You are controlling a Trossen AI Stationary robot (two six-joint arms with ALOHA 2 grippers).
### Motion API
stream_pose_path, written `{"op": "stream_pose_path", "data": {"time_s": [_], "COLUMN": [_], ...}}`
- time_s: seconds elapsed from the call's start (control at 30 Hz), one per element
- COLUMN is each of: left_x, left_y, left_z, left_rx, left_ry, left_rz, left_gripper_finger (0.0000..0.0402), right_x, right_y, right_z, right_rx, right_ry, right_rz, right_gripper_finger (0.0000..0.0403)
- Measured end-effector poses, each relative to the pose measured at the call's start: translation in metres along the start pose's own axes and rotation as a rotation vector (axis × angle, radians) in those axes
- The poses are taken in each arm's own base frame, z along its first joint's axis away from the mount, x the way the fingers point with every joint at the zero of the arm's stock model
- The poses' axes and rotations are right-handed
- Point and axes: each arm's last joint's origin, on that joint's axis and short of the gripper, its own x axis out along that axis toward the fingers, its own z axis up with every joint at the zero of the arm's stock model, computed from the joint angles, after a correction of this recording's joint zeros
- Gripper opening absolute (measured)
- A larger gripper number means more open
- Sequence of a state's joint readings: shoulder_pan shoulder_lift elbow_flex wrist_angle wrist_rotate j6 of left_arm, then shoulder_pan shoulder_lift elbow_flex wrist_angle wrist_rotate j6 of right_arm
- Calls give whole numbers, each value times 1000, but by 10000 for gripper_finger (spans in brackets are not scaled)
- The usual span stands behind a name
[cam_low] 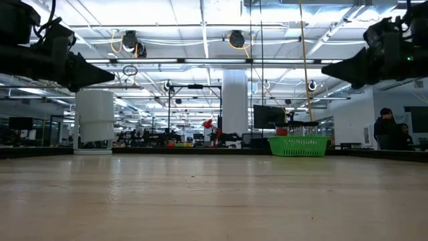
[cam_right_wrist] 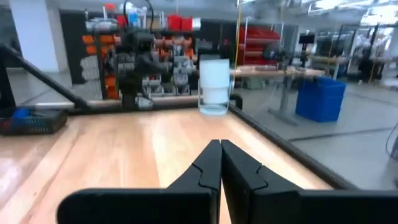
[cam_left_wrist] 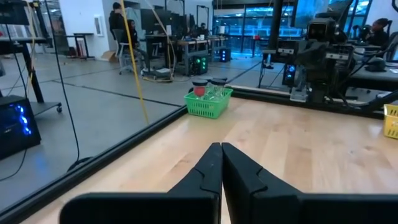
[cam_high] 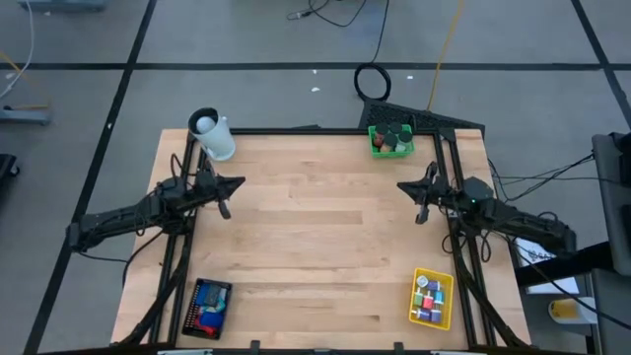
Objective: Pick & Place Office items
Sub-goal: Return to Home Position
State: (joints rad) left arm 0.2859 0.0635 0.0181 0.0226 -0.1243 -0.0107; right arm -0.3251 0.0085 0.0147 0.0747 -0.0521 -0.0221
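The light wooden surface [cam_high: 315,227] bore a white cup [cam_high: 214,135], a green mesh tray [cam_high: 375,150], a yellow tray [cam_high: 432,273] and a black tray [cam_high: 210,284]

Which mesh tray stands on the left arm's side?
The black mesh tray, alone in the left half of the wooden table; the green mesh tray and the yellow mesh tray stand on its right.

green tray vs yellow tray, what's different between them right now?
Place: the green tray sits at the table's right corner toward the high view's top; the yellow tray sits at the right corner toward its bottom.
Contents: the green tray holds a few dark and red pieces; the yellow tray holds a fuller batch of red, white and blue pieces.
Shared: both are loaded, on the right arm's side. Left gripper and right gripper touch neither.
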Motion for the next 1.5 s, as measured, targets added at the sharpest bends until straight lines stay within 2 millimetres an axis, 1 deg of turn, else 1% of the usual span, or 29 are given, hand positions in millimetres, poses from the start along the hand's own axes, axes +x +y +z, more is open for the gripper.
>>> {"op": "stream_pose_path", "data": {"time_s": [0.17, 0.3, 0.4, 0.47, 0.67, 1.5], "left_x": [0, 0, 0, 0, 0, 0], "left_y": [1, 1, 1, 1, 1, 1], "left_z": [0, 0, 0, 0, 2, 3], "left_rx": [4, -7, -54, -79, -74, -79], "left_ry": [2, -2, -3, -4, -33, -45], "left_rz": [27, 36, 35, 32, 31, 31], "left_gripper_finger": [14, 18, 18, 19, 19, 19], "right_x": [0, 0, 0, 0, 2, 2], "right_y": [-1, 0, 0, 0, -1, -1], "right_z": [-4, -3, -4, -5, -7, -7], "right_rx": [-15, 41, 61, 58, 19, 12], "right_ry": [42, 33, 41, 47, 74, 73], "right_rz": [-20, -19, -23, -24, -41, -43], "right_gripper_finger": [0, 0, 0, 0, 0, 1]}}
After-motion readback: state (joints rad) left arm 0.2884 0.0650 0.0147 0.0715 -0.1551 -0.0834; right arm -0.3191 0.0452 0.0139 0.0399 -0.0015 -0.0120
